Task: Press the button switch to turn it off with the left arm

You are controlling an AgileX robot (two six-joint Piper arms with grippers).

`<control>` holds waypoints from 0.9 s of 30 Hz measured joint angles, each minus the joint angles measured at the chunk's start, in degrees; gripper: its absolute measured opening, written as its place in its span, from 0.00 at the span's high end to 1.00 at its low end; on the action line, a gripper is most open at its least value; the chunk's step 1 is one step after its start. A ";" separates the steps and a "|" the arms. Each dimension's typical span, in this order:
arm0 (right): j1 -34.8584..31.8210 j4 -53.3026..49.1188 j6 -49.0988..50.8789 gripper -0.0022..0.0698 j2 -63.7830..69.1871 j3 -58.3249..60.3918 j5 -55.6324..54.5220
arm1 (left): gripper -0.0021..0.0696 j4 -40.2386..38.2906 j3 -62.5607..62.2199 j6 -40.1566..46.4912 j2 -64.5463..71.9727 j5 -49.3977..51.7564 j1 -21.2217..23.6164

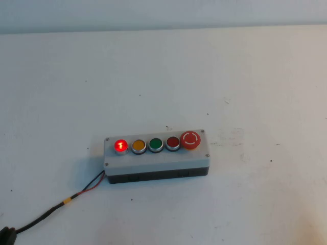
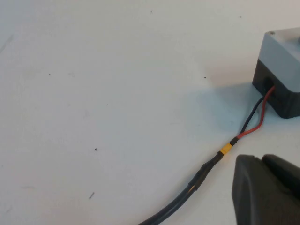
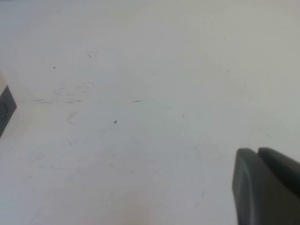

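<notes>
The button switch (image 1: 121, 145) is a small round red button with a silver ring, lit bright. It is the end one of the grey box's (image 1: 153, 159) row, at the cable end. My left gripper (image 2: 261, 159) is shut and empty. It hangs over the table beside the black cable (image 2: 206, 169), short of the box's cable end (image 2: 281, 56). The button switch is out of the left wrist view. My right gripper (image 3: 257, 151) is shut and empty over bare table, off the box's other end (image 3: 5, 105). Only the tip of my left gripper shows in the high view.
Along the row after the lit button stand a yellow button (image 1: 138, 146), a green one (image 1: 156, 144), a darker red one (image 1: 172, 142) and a big red mushroom button (image 1: 190, 139). The cable (image 1: 56, 208) runs from the box toward the near left table edge.
</notes>
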 joint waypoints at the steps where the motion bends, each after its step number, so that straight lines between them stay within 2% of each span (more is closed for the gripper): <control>1: 0.00 0.00 0.00 0.99 0.00 0.00 0.00 | 0.98 0.00 0.00 0.00 0.00 0.00 0.00; 27: 0.00 0.00 0.00 0.99 0.00 0.00 0.00 | 0.98 1.37 0.00 0.00 0.00 -0.36 0.00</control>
